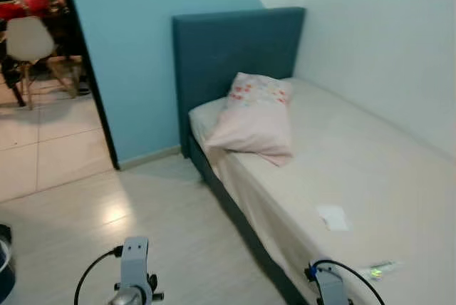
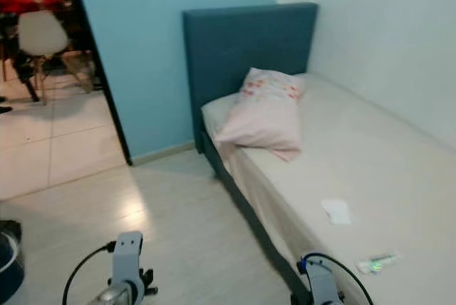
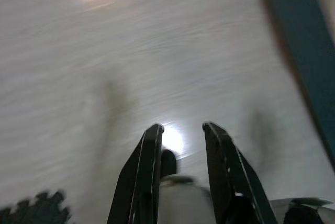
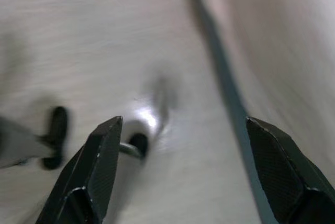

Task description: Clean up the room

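1. A white scrap (image 1: 333, 216), perhaps paper, lies on the bed (image 1: 370, 169) near a small green-lit item (image 1: 378, 270); no readable writing.
2. A pink pillow (image 1: 254, 121) leans against the headboard (image 1: 228, 52).
3. Left tool (image 3: 180, 132) narrowly parted, right tool (image 4: 183, 124) wide, both empty above the floor (image 1: 142, 212).

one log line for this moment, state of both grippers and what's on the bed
left gripper open above pale floor | right gripper open beside bed edge | on cream bed: pink floral pillow, white paper scrap, small green-tinted wrapper

Before me: one bed (image 1: 370, 177), one pillow (image 1: 255, 116), two small scraps (image 1: 333, 217) on it, one chair (image 1: 30, 41).
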You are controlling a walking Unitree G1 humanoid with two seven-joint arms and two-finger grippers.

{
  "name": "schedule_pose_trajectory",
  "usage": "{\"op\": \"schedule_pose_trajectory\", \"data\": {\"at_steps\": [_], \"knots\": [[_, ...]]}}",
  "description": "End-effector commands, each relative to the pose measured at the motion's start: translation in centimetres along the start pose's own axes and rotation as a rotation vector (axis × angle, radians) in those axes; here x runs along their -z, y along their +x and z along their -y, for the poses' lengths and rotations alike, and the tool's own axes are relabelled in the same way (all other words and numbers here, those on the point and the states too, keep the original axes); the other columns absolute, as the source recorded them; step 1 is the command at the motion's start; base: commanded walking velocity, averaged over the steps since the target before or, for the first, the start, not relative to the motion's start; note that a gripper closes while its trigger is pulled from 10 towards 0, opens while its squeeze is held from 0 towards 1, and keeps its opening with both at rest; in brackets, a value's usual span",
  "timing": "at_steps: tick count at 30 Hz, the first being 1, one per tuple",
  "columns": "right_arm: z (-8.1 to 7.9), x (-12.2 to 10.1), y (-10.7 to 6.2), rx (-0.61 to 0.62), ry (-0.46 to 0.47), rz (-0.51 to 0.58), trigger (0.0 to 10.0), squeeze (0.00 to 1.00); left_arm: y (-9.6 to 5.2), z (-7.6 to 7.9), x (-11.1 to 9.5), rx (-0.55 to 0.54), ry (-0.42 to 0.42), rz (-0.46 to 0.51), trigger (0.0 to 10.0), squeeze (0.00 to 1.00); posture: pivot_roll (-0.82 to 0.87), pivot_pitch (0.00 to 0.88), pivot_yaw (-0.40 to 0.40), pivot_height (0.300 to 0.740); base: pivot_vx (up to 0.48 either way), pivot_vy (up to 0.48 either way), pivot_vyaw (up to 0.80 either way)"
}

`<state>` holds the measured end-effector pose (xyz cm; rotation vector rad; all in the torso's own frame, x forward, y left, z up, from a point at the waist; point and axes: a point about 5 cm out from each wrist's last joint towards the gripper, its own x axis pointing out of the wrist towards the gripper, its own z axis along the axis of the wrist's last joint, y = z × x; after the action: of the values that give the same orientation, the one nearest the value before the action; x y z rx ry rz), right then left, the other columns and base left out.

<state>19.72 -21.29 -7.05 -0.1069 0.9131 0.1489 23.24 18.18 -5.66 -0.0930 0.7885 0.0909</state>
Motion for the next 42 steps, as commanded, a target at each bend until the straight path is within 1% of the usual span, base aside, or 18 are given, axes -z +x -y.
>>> {"op": "schedule_pose_trajectory", "data": {"at_steps": [1,4,5,6,10,13,15,17,21,26,30,32,35,36,42], "knots": [[0.3,0.0,-0.1,0.005,0.000,0.008,10.0,0.00,0.0,0.1,-0.1,0.007,0.012,-0.002,10.0,0.00,0.07,0.000,-0.049,0.740,0.375,0.000,0.69],[0.3,0.1,-0.1,0.011,0.007,0.007,10.0,0.00,0.1,0.2,-0.2,0.010,0.015,-0.001,10.0,0.00,0.07,0.000,-0.045,0.740,0.381,0.000,0.70],[0.5,0.5,-0.2,0.055,-0.005,-0.015,10.0,0.00,0.1,0.3,-0.3,0.015,0.018,0.000,10.0,0.00,0.07,0.000,-0.043,0.740,0.401,0.000,0.00],[0.6,0.6,-0.2,0.071,-0.013,-0.026,10.0,0.00,0.1,0.3,-0.3,0.017,0.020,0.000,10.0,0.00,0.07,0.000,-0.043,0.740,0.401,0.000,0.00],[0.5,1.0,-0.2,0.085,-0.019,-0.045,10.0,0.00,0.1,0.4,-0.2,0.022,0.023,-0.005,10.0,0.00,0.07,0.000,-0.041,0.740,0.443,0.000,0.00],[0.5,2.1,-0.4,0.108,0.003,-0.077,10.0,0.00,0.0,0.6,0.1,0.036,0.030,-0.016,10.0,0.00,0.07,0.000,-0.041,0.740,0.480,0.000,0.00],[0.5,2.3,-0.5,0.112,0.013,-0.084,10.0,0.00,0.0,0.6,0.2,0.038,0.030,-0.017,10.0,0.00,0.07,0.000,-0.041,0.740,0.480,0.000,0.00],[0.7,2.9,-0.7,0.124,0.049,-0.100,10.0,0.00,0.0,0.7,0.2,0.046,0.030,-0.018,10.0,0.00,0.08,0.000,-0.044,0.740,0.480,0.000,-0.80],[1.1,3.9,-1.0,0.148,0.073,-0.130,10.0,0.00,0.0,0.7,0.2,0.054,0.032,-0.019,10.0,0.00,0.08,0.000,-0.044,0.740,0.463,0.000,-0.80],[1.3,4.6,-1.3,0.160,0.070,-0.153,10.0,0.00,0.1,0.9,0.0,0.061,0.034,-0.015,10.0,0.00,0.08,0.000,-0.045,0.740,0.409,0.000,-0.80],[1.7,4.9,-1.6,0.178,0.042,-0.155,10.0,0.00,0.1,1.0,-0.3,0.064,0.036,-0.008,10.0,0.00,0.08,0.000,-0.045,0.740,0.407,0.000,-0.79],[1.8,5.0,-1.6,0.178,0.029,-0.158,10.0,0.00,0.2,1.0,-0.4,0.065,0.037,-0.005,10.0,0.00,0.08,0.000,-0.047,0.740,0.405,0.000,0.00],[1.9,5.1,-1.7,0.175,0.034,-0.163,10.0,0.00,0.2,1.1,-0.5,0.063,0.038,-0.002,10.0,0.00,0.08,0.000,-0.048,0.740,0.405,0.000,0.00],[1.7,5.2,-1.7,0.130,0.060,-0.155,10.0,0.00,0.2,1.0,-0.5,0.061,0.039,0.000,10.0,0.00,0.08,0.000,-0.048,0.740,0.401,0.000,0.00],[1.2,5.3,-1.6,0.089,-0.005,-0.167,10.0,0.00,0.2,0.9,-0.4,0.058,0.042,-0.002,10.0,0.00,0.08,0.000,-0.046,0.740,0.404,0.000,0.71]]}}
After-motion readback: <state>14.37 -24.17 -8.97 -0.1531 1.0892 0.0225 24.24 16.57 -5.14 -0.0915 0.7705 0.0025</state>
